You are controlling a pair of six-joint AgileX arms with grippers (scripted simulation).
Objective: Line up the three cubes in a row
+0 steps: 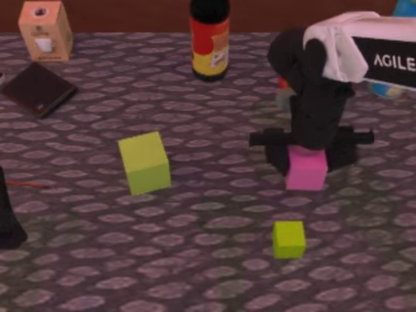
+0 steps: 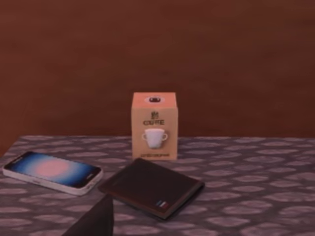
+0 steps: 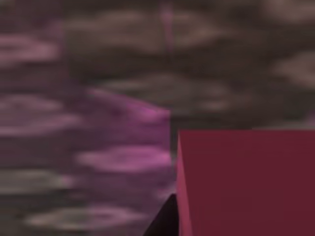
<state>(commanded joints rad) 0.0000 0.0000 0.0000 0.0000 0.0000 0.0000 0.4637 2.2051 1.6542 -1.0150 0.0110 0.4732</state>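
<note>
The medium pink cube rests on the patterned table right of centre, and my right gripper comes down over it, shut on it with a dark finger on either side. In the right wrist view the pink cube fills the near corner with one fingertip against its edge. The large yellow-green cube sits left of centre. Nearer the front, just left of the pink one, lies the small yellow-green cube. My left gripper is parked at the left edge, open and holding nothing.
At the back stand a dark bottle with a red and yellow label and a peach carton box. A dark wallet lies in front of the box, and a phone lies beside it. A small red item peeks out behind the right arm.
</note>
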